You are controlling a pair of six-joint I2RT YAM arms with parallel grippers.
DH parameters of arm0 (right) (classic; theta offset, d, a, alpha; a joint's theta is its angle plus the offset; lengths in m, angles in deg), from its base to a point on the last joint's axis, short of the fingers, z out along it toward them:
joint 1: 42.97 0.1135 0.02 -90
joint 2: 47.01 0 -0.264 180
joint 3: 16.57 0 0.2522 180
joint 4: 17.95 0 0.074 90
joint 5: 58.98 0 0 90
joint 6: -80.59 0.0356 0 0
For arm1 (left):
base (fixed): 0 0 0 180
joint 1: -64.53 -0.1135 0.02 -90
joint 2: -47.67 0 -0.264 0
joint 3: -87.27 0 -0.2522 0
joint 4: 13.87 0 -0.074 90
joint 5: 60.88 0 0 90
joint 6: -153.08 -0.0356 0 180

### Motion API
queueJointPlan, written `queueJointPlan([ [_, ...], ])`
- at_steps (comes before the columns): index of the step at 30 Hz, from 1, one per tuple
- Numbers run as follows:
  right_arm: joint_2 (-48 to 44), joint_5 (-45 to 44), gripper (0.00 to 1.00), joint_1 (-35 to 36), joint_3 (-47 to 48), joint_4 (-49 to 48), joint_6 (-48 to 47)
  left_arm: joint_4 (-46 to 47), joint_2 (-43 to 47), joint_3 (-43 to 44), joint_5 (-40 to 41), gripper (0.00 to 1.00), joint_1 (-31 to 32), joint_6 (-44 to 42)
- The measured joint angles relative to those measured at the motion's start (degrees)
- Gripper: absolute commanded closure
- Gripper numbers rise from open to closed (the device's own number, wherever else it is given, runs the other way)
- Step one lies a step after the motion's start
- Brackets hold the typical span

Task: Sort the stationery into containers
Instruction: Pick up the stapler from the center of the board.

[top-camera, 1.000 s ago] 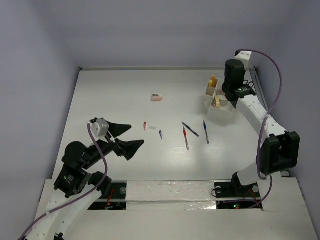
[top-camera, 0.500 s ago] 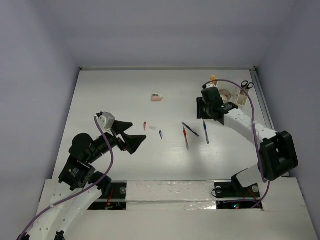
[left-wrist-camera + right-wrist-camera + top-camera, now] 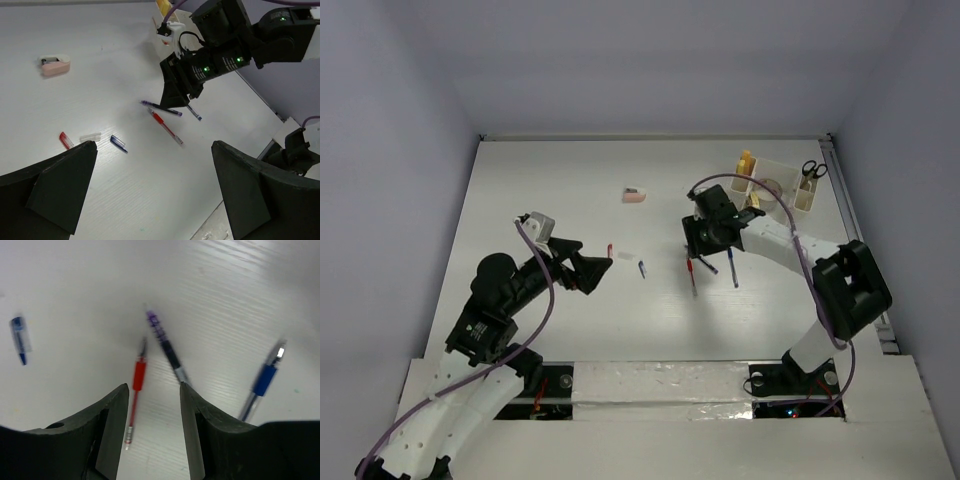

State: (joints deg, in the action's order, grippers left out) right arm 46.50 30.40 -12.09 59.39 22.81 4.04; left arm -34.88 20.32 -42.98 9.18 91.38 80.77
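Observation:
Three pens lie mid-table: a red pen (image 3: 691, 276) (image 3: 134, 390), a dark purple pen (image 3: 167, 347) (image 3: 161, 108) and a blue pen (image 3: 732, 266) (image 3: 262, 382). My right gripper (image 3: 695, 246) (image 3: 152, 390) hangs open just above them, the red pen's tail below the gap by its left finger, nothing held. Left of them lie a red cap (image 3: 610, 251), a clear cap (image 3: 90, 136) and a blue cap (image 3: 641, 268). A pink block (image 3: 634, 196) lies farther back. My left gripper (image 3: 588, 270) (image 3: 154, 150) is wide open and empty, near the caps.
The cream-white organizer (image 3: 788, 205) stands at the back right, with black scissors (image 3: 810, 170), a yellow item (image 3: 747, 160) and a tape roll (image 3: 767, 188) in its compartments. The right arm's cable loops above the pens. Walls enclose the table on three sides.
My right arm swung from the organizer leftward and nearer, down over the pens, and its jaws opened. My left arm edged toward the back of the table, still open.

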Motion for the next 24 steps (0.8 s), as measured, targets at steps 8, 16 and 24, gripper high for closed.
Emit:
queueJointPlan([
  [8, 7.6, 3.1, 0.34, 3.8, 9.2, -2.4, -1.0, -0.6, -2.1, 0.0, 3.8, 0.01, -1.6, 0.6],
  [16, 30.2, 4.4, 0.13, 3.6, 39.1, -1.1, -14.7, -1.3, -3.4, 0.0, 3.8, 0.01, -4.1, 0.6],
  [24, 46.2, 4.0, 0.01, 3.6, 62.7, 9.0, -32.0, -1.2, -3.5, 0.0, 2.0, 0.01, -6.8, 0.5],
])
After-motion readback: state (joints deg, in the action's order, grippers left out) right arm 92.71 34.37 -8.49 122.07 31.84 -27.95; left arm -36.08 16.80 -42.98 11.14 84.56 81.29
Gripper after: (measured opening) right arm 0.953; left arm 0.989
